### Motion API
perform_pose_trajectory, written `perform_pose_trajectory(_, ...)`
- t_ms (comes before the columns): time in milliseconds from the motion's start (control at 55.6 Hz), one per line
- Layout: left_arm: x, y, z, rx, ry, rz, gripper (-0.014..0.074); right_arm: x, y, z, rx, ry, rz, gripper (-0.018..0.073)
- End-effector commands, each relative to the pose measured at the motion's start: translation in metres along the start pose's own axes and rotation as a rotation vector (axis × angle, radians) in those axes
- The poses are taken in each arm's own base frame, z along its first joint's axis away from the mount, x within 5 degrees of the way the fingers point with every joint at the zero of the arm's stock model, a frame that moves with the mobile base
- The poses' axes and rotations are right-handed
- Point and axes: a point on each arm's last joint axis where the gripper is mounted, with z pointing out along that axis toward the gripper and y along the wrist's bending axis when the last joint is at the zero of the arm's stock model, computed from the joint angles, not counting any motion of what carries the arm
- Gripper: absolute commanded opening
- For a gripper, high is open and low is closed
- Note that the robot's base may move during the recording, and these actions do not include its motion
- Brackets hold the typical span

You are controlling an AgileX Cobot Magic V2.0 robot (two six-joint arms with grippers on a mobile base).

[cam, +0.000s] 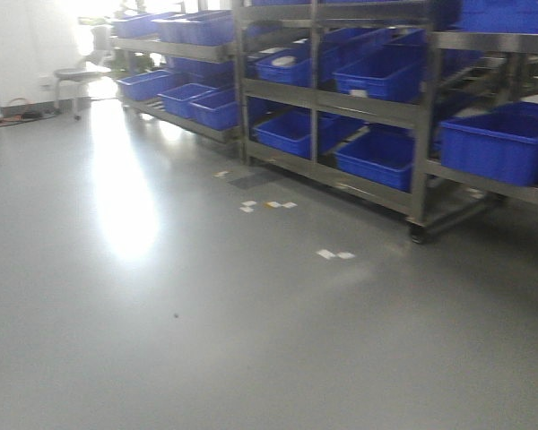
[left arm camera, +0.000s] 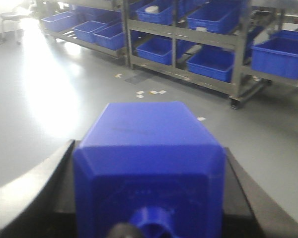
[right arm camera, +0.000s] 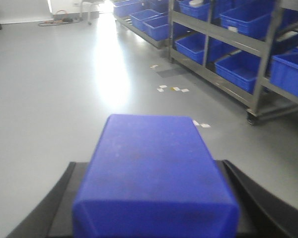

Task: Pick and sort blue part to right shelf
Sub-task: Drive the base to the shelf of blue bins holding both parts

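Observation:
My left gripper is shut on a blue part, a blocky piece with a round stub on its near face, held between black fingers. My right gripper is shut on a second blue part, a plain smooth block. Both are held above the grey floor. The right shelf, a grey steel rack on castors with deep blue bins, stands ahead on the right. It also shows in the left wrist view and the right wrist view. Neither gripper shows in the exterior view.
More steel racks with blue bins run along the far wall to the left. A chair stands at the far left near cables. White tape marks lie on the glossy grey floor in front of the racks.

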Motion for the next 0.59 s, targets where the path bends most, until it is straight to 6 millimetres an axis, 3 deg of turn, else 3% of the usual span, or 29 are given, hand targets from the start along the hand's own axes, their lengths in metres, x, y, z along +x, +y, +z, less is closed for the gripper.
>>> perform_pose_trajectory(0,-0.0131,0.0001,-0.0090,0.015,-0.130,-0.007,0.0281,-0.0175,0.0012,-0.0015,-0.007,-0.103,-0.021,0.0205)
perform_pose_trajectory(575,-0.0130,0.0000,-0.0090,0.012,-0.130,-0.009,0.0281,-0.0175,0.0012,-0.0015,-0.007,-0.103,-0.021,0.0205)
